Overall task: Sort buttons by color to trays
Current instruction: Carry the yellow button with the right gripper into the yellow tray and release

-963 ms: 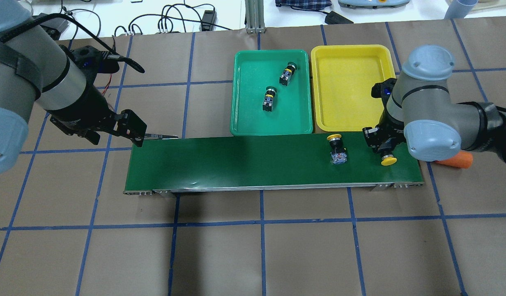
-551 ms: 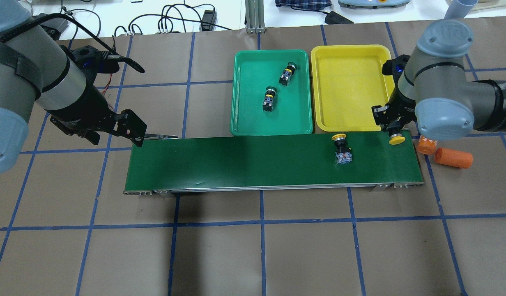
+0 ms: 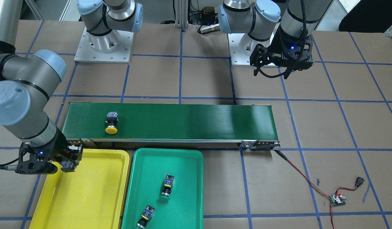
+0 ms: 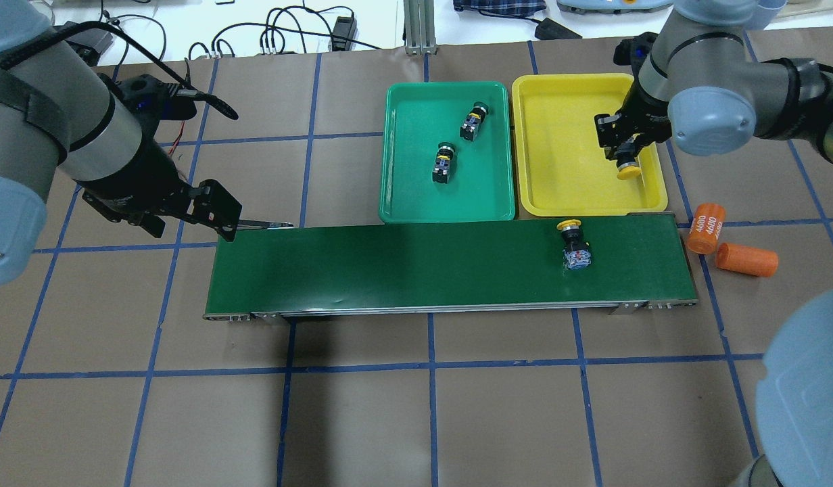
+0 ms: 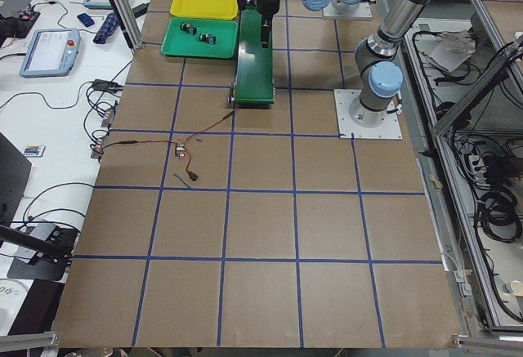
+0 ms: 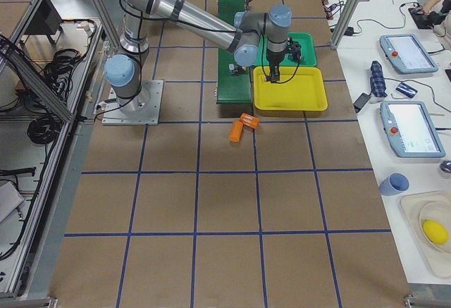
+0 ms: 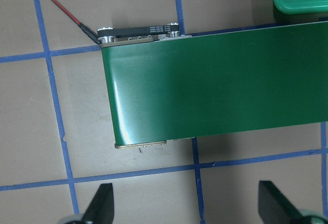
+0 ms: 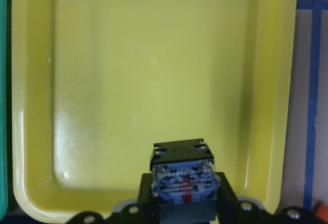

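My right gripper [image 4: 624,155] is shut on a yellow-capped button [image 4: 629,173], cap toward the belt, held above the right side of the yellow tray [image 4: 558,135]. The right wrist view shows its black switch body [image 8: 182,180] over the tray's floor [image 8: 154,70]. A second yellow button [image 4: 573,245] lies on the conveyor belt [image 4: 423,264] near its right end. Two green-capped buttons [image 4: 472,122] [image 4: 443,164] lie in the green tray [image 4: 416,182]. My left gripper [image 4: 217,213] is open and empty, hovering off the belt's left end; its fingers [image 7: 102,206] stand wide apart.
Two orange cylinders [image 4: 706,228] [image 4: 748,260], one marked "4680", lie on the table right of the belt. A red wire runs from the belt's left end [image 7: 138,32] to a small circuit board [image 3: 338,198]. Both trays sit against the belt's far side.
My right gripper has carried its yellow button from the belt's right end away to above the yellow tray. The other yellow button has drifted slightly right on the belt. The left arm has not moved.
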